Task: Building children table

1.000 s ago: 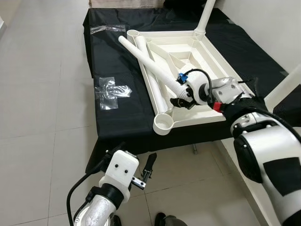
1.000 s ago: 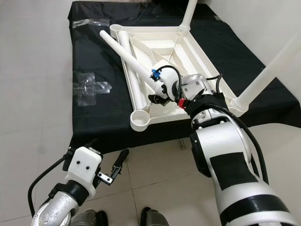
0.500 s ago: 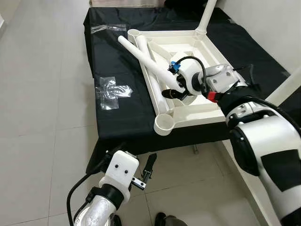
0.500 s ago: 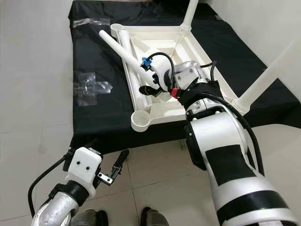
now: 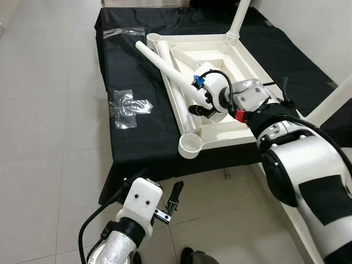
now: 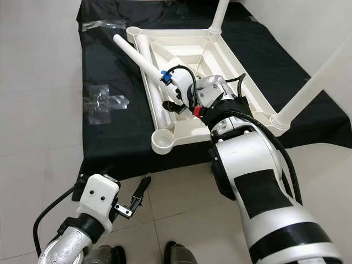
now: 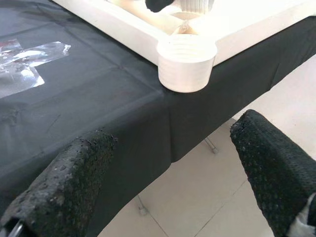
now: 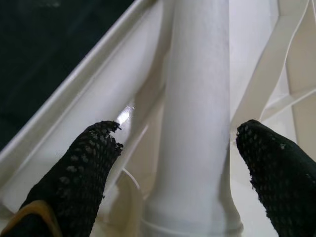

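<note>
White plastic children's table [image 5: 242, 52] lay upside down on a black cloth [image 5: 135, 135] covering a low platform, its underside a ribbed rectangular tray shape with round threaded sockets at the corners. Near corner socket [image 5: 191, 145] was empty, a short ridged cup shape; it also showed in the left wrist view [image 7: 186, 61]. Far left socket [image 5: 154, 39] was empty too. Two legs stood screwed in upright: one at the far corner [image 5: 240, 16], one at the right edge [image 6: 314, 77]. Two loose legs, smooth white tubes, lay inside the tray along its left wall: one angled with its end sticking out past the rim [image 5: 165, 65], the other flat beside the wall [image 5: 175, 77].

Right tool [image 5: 202, 110] was over the tray's left side with black textured fingers [image 8: 89, 170] spread to either side of a loose tube [image 8: 195, 123], released, not clamped on it. A blue connector [image 5: 196, 81] sat on its white wrist housing.

Left tool [image 5: 175, 193] hung low in front of the platform over pale floor tiles [image 5: 49, 137], fingers [image 7: 69, 177] apart, grasping nothing.

Two pieces of crumpled clear plastic wrap lay on the cloth: one on the left [image 5: 129, 105], one at the far left corner [image 5: 124, 32].
</note>
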Controlling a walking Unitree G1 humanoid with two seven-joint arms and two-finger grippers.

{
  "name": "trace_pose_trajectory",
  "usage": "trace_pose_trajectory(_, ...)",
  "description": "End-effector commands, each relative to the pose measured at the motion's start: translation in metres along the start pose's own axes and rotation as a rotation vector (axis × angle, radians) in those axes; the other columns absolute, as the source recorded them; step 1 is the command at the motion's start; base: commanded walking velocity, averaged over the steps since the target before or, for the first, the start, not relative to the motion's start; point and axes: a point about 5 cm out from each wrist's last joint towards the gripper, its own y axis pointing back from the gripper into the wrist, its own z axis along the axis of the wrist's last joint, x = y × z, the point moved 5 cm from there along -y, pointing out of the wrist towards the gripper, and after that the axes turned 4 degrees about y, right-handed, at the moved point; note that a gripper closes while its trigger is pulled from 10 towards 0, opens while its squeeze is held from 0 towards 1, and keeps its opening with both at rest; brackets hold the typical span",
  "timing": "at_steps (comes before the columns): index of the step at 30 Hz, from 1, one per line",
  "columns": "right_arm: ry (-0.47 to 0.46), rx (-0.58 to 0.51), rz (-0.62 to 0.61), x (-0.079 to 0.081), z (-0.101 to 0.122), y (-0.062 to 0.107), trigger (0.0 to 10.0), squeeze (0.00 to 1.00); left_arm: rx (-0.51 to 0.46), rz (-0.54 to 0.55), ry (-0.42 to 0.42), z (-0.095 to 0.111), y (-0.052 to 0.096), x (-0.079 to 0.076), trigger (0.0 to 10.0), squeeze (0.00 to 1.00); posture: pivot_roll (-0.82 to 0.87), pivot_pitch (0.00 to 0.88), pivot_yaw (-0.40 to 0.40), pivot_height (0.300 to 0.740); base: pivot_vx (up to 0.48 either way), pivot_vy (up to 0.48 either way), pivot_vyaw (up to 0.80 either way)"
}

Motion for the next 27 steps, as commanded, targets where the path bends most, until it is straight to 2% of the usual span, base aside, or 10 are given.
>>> trace_pose_trajectory(1,0.011,0.028,0.000,0.002,-0.006,-0.002,10.0,0.00,0.011,-0.011,0.004,-0.001,0.003,-0.005,10.0,0.00,0.05,0.214,-0.126,0.740,0.000,0.000,0.00)
trace_pose_trajectory(6,0.026,0.053,0.000,0.006,-0.013,-0.005,10.0,0.00,0.012,-0.012,0.008,-0.001,0.003,-0.005,10.0,0.00,0.05,0.214,-0.126,0.740,0.000,0.000,0.00)
trace_pose_trajectory(7,0.038,0.066,0.000,0.008,-0.016,-0.007,6.4,0.00,0.012,-0.012,0.009,0.000,0.003,-0.006,10.0,0.00,0.05,0.224,-0.128,0.740,0.000,0.000,0.00)
trace_pose_trajectory(8,0.038,0.066,0.000,0.008,-0.016,-0.007,6.4,0.00,0.012,-0.012,0.009,0.000,0.003,-0.006,10.0,0.00,0.05,0.224,-0.128,0.740,0.000,0.000,0.00)
trace_pose_trajectory(9,0.046,0.075,0.007,0.010,-0.018,-0.008,0.0,0.00,0.011,-0.011,0.011,0.000,0.004,-0.006,10.0,0.00,0.05,0.225,-0.130,0.740,0.000,0.000,0.00)
trace_pose_trajectory(21,0.070,0.090,0.026,0.016,-0.021,-0.011,0.0,0.00,0.010,-0.003,0.015,0.001,0.005,-0.006,10.0,0.00,0.04,0.231,-0.133,0.740,0.000,0.000,0.00)
trace_pose_trajectory(27,0.052,0.072,0.021,0.015,-0.018,-0.010,0.0,0.00,0.009,0.000,0.013,0.001,0.005,-0.006,10.0,0.00,0.04,0.229,-0.132,0.740,0.000,0.000,0.00)
